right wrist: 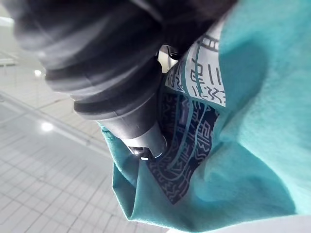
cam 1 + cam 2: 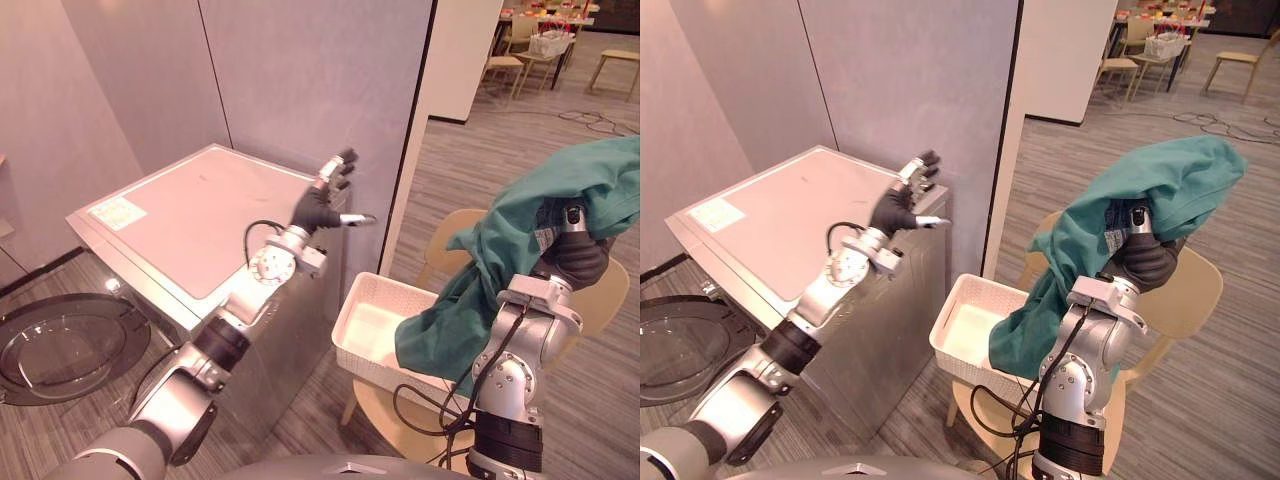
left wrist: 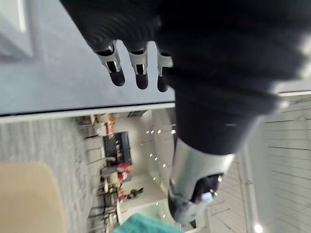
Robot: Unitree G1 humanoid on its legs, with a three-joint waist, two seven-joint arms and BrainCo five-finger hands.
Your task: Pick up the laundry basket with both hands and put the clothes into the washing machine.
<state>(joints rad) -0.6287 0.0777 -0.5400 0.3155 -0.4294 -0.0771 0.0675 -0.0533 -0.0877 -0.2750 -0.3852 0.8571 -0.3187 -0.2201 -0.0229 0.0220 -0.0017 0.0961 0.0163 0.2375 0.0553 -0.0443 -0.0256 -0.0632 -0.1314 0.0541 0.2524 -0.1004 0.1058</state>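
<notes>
Grey plank floor [image 2: 560,150] and grey wall panels [image 2: 280,80] frame the left eye view. The washing machine [image 2: 190,220] stands against the wall, its round glass door [image 2: 60,345] swung open at the lower left. The left hand [image 2: 322,205] hangs raised above the machine's rear corner, spread and holding nothing. The white laundry basket [image 2: 372,300] sits on a pale wooden chair [image 2: 610,300] beside the machine. The right hand [image 2: 575,258] is lifted high with a teal garment [image 2: 600,180] draped over it, the hem trailing down into the basket.

Right eye view: same layout. Dining furniture [image 2: 1160,45] stands well apart in the far room.

Left wrist view: the fingers [image 3: 140,77] extend loosely, touching nothing.

Right wrist view: teal cloth with a printed patch [image 1: 194,121] lies against the hand's dark cover. The hand grips the cloth.

Judgement: the step in hand is passing the garment to the left hand. The hem should clear the basket rim first, lest it drag the basket off the chair. The machine's body and the raised left arm lie between garment and door, so any path to the drum should probably swing round the front. The drum opening itself is not visible.
</notes>
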